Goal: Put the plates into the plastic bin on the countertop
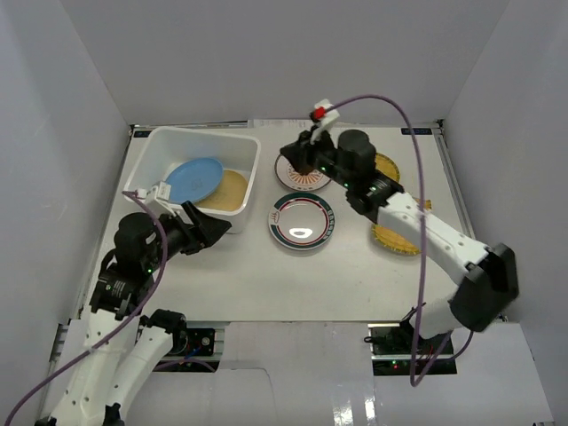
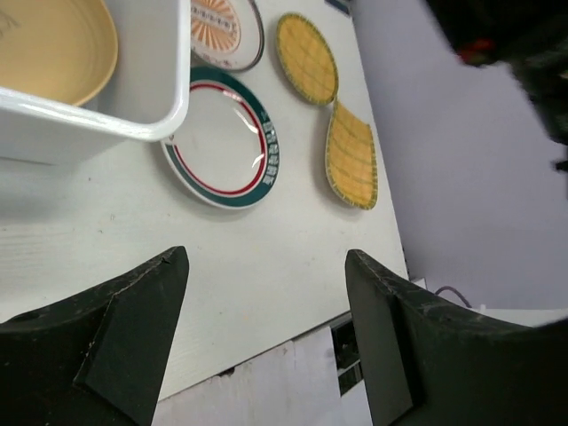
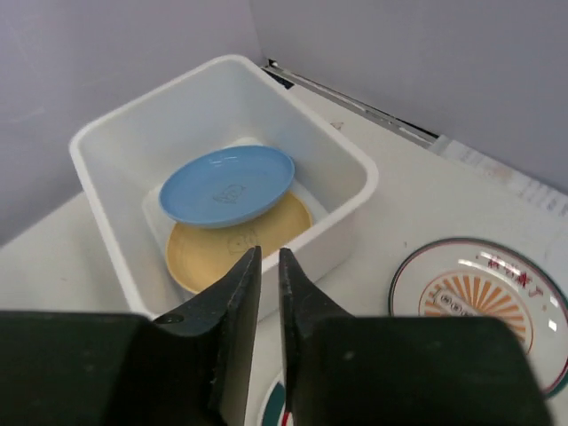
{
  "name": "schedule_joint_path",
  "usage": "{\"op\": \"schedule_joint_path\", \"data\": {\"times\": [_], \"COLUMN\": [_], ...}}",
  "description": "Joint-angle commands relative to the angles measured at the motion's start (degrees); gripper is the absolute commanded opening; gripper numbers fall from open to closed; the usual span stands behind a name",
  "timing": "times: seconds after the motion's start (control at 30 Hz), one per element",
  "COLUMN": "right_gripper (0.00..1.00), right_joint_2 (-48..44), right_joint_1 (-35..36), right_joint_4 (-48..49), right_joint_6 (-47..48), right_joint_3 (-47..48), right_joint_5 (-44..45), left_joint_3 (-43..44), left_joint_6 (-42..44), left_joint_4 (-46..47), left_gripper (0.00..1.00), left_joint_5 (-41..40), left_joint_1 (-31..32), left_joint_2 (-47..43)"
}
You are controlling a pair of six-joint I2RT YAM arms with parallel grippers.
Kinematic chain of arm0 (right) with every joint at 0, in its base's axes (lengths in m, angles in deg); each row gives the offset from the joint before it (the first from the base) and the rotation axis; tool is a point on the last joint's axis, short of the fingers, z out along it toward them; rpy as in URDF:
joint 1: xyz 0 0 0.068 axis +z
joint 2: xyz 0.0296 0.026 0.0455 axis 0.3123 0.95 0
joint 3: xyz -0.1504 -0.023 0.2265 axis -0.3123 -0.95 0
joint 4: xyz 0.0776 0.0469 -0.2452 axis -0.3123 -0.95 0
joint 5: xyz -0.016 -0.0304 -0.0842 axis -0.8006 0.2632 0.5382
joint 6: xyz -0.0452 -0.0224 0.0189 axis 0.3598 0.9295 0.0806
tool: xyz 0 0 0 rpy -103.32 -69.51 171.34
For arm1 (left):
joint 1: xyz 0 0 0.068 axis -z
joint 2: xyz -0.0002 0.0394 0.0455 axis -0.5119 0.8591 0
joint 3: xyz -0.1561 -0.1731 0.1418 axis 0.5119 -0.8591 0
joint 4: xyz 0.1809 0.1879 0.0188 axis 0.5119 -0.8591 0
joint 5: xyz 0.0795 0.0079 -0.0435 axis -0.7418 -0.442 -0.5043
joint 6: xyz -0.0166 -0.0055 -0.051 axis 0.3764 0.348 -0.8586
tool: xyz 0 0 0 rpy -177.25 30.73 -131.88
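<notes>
The white plastic bin (image 1: 153,151) stands at the back left and holds a blue plate (image 1: 193,180) lying over a yellow-orange plate (image 1: 228,192). On the countertop (image 1: 248,266) lie the sunburst plate (image 1: 306,177), the green-red rimmed plate (image 1: 303,220) and two woven plates (image 1: 388,165) (image 1: 395,240), which are partly under the right arm. My left gripper (image 1: 209,229) is open and empty by the bin's near right corner. My right gripper (image 1: 298,156) hovers over the sunburst plate's far edge, jaws almost together, holding nothing. A second blue plate is not visible.
The left wrist view shows the bin's corner (image 2: 169,120), the rimmed plate (image 2: 226,138) and both woven plates (image 2: 306,58) (image 2: 352,155). The right wrist view shows the bin (image 3: 102,133), the blue plate (image 3: 228,184) and the sunburst plate (image 3: 479,297). Grey walls enclose the table.
</notes>
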Motion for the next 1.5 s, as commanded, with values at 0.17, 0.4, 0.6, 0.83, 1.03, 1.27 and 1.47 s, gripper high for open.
{"op": "schedule_joint_path", "data": {"times": [0.17,0.4,0.6,0.83,1.03,1.27,1.47], "right_gripper": [0.28,0.68,0.63,0.4,0.08,0.08,0.08], "right_joint_2": [-23.32,-25.81,-15.98,-0.17,-1.62,-33.59,-42.78], "right_joint_1": [-8.52,-14.85,-17.76,-17.85,-17.76,-17.67,-17.67], "right_joint_4": [-4.48,-2.55,11.32,28.11,34.02,11.42,-0.62], "right_joint_6": [-19.02,-25.53,-32.03,-44.24,-49.44,-42.16,-38.27], "right_joint_3": [-38.35,-53.15,-56.52,-54.5,-58.26,-61.03,-41.6], "right_joint_5": [7.02,4.37,-2.21,-6.0,-1.26,1.55,-1.5], "left_joint_3": [-7.83,-2.13,-1.15,-1.42,-0.63,2.54,5.43], "left_joint_6": [-0.8,7.26,12.72,17.04,18.01,17.05,13.97], "left_joint_4": [7.58,8.29,9.69,9.79,9.7,10.57,13.03], "left_gripper": [0.8,0.82,0.91,0.94,0.94,0.96,0.98], "left_joint_5": [6.12,8.57,13.5,10.25,5.51,-1.35,-1.62], "left_joint_1": [0.99,1.79,1.79,1.79,1.79,1.79,2.75], "left_joint_2": [4.85,5.99,6.43,3.01,1.07,1.6,1.25]}}
